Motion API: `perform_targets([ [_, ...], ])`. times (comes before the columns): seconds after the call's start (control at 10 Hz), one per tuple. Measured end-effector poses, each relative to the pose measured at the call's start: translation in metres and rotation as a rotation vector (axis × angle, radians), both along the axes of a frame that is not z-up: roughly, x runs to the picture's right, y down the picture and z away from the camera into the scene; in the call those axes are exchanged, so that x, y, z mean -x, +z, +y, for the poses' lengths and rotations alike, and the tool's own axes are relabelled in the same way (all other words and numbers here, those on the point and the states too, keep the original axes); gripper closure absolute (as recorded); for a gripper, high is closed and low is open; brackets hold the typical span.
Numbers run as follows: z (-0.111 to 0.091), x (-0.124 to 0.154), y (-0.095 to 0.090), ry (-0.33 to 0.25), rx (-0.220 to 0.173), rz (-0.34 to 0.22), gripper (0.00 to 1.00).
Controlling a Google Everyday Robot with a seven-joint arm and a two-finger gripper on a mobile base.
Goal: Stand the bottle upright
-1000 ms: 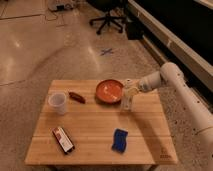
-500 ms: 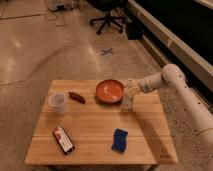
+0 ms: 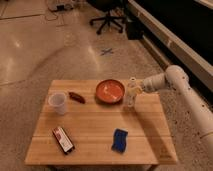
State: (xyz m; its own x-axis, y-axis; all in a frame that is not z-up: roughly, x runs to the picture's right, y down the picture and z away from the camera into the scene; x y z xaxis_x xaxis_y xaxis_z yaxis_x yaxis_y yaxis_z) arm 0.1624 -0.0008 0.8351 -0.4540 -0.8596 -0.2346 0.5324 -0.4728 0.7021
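The small white bottle (image 3: 130,98) stands roughly upright on the wooden table (image 3: 95,127), just right of the orange-red bowl (image 3: 110,91). My gripper (image 3: 132,86) reaches in from the right on the white arm (image 3: 167,78) and sits right at the bottle's top. I cannot tell whether it is touching the bottle.
A translucent white cup (image 3: 58,102) stands at the table's left, with a small dark red object (image 3: 76,97) beside it. A dark flat packet (image 3: 64,139) lies front left and a blue sponge (image 3: 119,140) front centre. An office chair (image 3: 107,20) stands on the floor behind.
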Motion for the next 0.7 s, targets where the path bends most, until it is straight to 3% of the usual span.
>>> perform_targets([
  [0.3, 0.004, 0.007, -0.011, -0.007, -0.047, -0.029, 0.7],
  [0.7, 0.017, 0.019, -0.011, -0.005, -0.073, -0.033, 0.3],
])
